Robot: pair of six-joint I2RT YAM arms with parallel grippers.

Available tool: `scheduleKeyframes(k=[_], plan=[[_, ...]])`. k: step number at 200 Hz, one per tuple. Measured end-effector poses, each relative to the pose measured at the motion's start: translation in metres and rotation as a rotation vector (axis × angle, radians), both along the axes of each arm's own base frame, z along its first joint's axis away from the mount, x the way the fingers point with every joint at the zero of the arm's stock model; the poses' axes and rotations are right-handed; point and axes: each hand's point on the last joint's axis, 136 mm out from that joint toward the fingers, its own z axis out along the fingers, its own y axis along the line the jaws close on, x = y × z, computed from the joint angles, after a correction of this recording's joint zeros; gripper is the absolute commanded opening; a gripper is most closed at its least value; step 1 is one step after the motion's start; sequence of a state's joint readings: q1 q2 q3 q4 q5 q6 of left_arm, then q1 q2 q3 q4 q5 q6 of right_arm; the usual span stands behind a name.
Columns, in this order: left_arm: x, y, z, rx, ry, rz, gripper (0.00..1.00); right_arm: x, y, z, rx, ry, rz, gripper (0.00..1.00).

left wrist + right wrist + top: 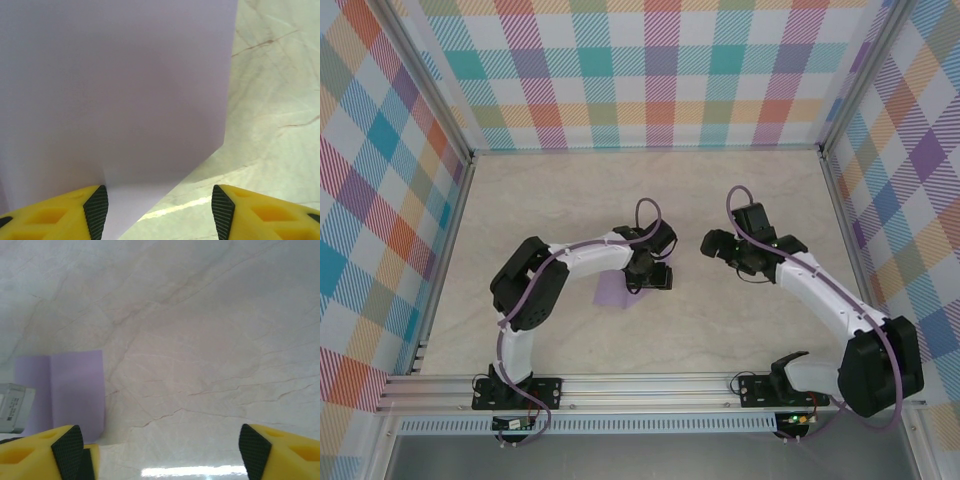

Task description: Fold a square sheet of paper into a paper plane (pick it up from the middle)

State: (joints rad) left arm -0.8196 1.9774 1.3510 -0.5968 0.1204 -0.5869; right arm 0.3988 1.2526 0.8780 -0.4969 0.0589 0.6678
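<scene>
**Veined counter [750,340] with lavender sheet of paper [613,291]**

Plaid walls [660,70] are enclosing the pale counter. Elbow bending, the left arm [570,262] is holding the left pincer [160,205] spread over the flat, mid-counter sheet. Beside it, the right pincer [160,450] is reaching leftward, spread and empty. The smooth, matte paper is showing one straight crease and a slanted edge.

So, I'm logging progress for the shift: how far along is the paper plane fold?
Early. Done: the light-purple paper sheet shows what looks like one straight crease, seen from the right wrist; no dart shape yet. In hand: the left end effector is open right over the sheet, the right end effector open above the marbled table. Left: nearly every fold.
</scene>
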Motion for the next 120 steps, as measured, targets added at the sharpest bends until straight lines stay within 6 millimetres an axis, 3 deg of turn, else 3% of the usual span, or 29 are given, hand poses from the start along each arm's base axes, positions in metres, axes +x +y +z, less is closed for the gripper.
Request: scheduleKeyframes(k=[49,81,120], plan=[[0.000,0.001,-0.002,-0.057,0.028,0.031,0.31,0.002,0.055,-0.029,0.198,0.117,0.173,0.23],[-0.001,0.002,-0.004,-0.067,0.030,0.037,0.24,-0.005,0.092,-0.057,0.271,0.222,0.269,0.10],[-0.002,0.003,-0.003,-0.077,0.035,0.038,0.21,-0.009,0.123,-0.082,0.300,0.300,0.334,0.07]])
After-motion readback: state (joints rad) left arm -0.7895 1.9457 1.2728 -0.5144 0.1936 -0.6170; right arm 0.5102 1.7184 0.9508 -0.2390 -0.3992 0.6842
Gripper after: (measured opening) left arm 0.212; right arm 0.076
